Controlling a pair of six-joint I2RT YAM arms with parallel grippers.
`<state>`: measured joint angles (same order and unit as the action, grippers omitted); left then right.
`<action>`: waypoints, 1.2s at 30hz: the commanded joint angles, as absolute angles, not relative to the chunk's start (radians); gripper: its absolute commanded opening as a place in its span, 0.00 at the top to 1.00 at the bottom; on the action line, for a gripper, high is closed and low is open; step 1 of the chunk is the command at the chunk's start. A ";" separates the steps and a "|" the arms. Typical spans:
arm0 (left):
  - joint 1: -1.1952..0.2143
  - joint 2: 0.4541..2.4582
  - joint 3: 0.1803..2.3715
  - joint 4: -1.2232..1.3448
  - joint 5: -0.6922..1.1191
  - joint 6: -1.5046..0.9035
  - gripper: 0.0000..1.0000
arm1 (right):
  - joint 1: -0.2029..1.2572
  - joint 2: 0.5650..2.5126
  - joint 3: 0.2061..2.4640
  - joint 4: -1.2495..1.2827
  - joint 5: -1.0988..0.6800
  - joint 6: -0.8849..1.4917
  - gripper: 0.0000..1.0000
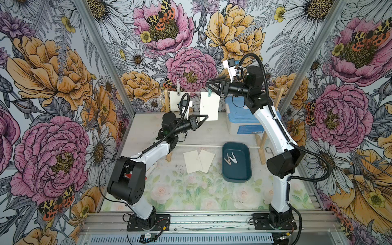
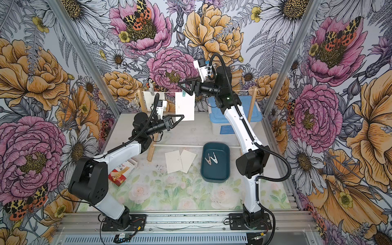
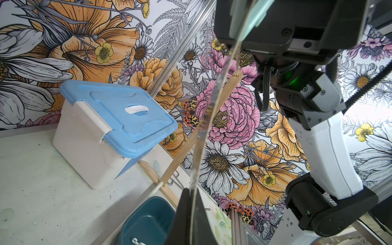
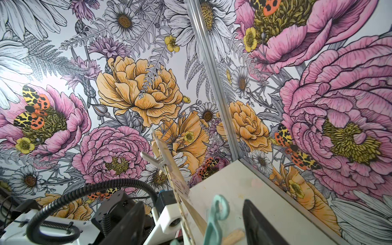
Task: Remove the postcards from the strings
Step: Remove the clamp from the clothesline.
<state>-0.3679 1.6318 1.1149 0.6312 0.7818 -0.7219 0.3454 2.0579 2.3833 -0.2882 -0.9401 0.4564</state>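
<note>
- Two postcards flat on the worktop, centre of frame, overlapping, just left of a dark teal tray.
- Two more hung on the string in the upper centre, between two wooden posts: left card under a pale peg, middle card under a teal peg.
- At the middle card's lower left corner, left fingers pressed together on the paper; card edge seen between them in the left wrist view.
- Above that card, right fingers spread, one on each side of the teal peg's top, with gaps visible in the right wrist view.
- Two loose pegs lying in the tray.
- Blue label on the blue-lidded storage box, right of upper centre: writing too small to read.
- Red-and-white printed box, lower left beside the left arm: print not legible.
</note>
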 commanded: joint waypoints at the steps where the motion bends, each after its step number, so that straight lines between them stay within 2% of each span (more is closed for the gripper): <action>1: -0.355 1.647 1.153 0.629 0.817 -0.699 1.00 | 0.343 2.071 2.414 -0.282 -1.031 0.466 0.33; 7: -0.354 1.651 1.160 0.629 0.843 -0.709 1.00 | 0.342 2.076 2.415 -0.282 -1.100 0.460 0.39; 15: -0.354 1.649 1.159 0.629 0.864 -0.719 1.00 | 0.340 2.084 2.415 -0.280 -1.103 0.454 0.48; 17: -0.354 1.649 1.161 0.629 0.871 -0.721 1.00 | 0.339 2.090 2.414 -0.281 -1.103 0.454 0.47; 20: -0.353 1.649 1.163 0.629 0.878 -0.722 1.00 | 0.337 2.097 2.414 -0.280 -1.103 0.454 0.38; 22: -0.352 1.649 1.164 0.629 0.881 -0.723 1.00 | 0.337 2.101 2.414 -0.280 -1.100 0.453 0.36; 36: -0.353 1.652 1.168 0.632 0.885 -0.732 1.00 | 0.343 2.104 2.414 -0.281 -1.092 0.451 0.63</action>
<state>-0.3622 1.6344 1.1316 0.6086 0.8658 -0.7269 0.3340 2.0914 2.3913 -0.2836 -1.0782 0.4511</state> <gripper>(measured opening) 0.042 0.372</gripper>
